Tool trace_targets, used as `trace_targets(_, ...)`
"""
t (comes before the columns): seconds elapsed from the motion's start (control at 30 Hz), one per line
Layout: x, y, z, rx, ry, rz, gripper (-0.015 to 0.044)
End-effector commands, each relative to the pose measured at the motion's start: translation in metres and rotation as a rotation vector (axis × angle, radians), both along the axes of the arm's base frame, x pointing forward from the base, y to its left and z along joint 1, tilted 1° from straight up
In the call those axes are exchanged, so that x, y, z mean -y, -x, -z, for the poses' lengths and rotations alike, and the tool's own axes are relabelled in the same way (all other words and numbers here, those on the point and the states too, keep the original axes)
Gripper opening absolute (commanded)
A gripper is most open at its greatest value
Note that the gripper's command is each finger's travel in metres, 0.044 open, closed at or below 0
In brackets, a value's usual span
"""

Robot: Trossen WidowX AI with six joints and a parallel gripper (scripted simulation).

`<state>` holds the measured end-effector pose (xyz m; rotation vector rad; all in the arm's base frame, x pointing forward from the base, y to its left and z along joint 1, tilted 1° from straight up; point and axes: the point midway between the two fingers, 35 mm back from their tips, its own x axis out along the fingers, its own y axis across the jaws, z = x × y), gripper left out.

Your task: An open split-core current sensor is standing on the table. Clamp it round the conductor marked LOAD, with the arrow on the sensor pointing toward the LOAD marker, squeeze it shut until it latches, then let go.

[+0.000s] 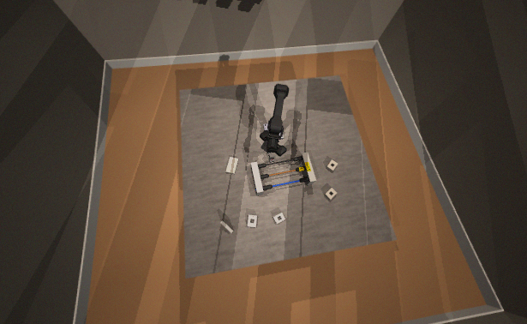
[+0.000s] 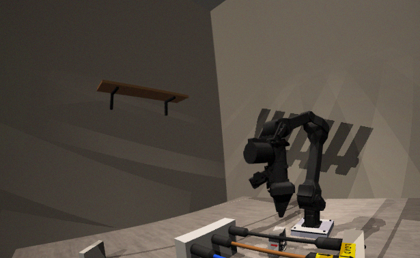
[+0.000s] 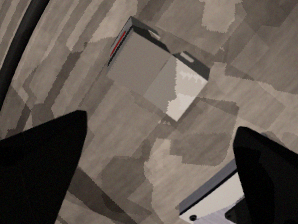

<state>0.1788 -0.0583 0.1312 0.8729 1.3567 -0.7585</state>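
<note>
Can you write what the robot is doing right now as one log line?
end effector: open, above table | sensor: on table, not between fingers | orange rod: no sensor on it

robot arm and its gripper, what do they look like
The arm is matte black, with chunky rounded joints, slimmer links and a fat cylindrical housing near the wrist. The gripper is black too; its fingers taper to narrow, blunt tips. No markings are readable.
</note>
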Motion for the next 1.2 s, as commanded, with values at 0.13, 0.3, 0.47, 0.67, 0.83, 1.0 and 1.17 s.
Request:
trace_targets(0.13, 0.002, -0.011, -0.001, -0.078, 0.005, 0.412, 0.032)
trace_targets(0.3, 0.003, -0.012, 0.006, -0.078, 0.005, 0.412, 0.032)
trace_targets(0.47, 0.003, -0.013, 0.014, -0.078, 0.005, 0.412, 0.032)
trace_targets(0.67, 0.003, -0.013, 0.024, -0.078, 0.005, 0.412, 0.032)
trace_targets(0.83, 0.003, -0.013, 0.033, -0.078, 0.005, 0.412, 0.032)
trace_targets(1.0, 0.003, -0.013, 0.041, -0.078, 0.005, 0.412, 0.032)
trace_targets(1.17, 0.003, -0.013, 0.049, -0.078, 0.005, 0.412, 0.032)
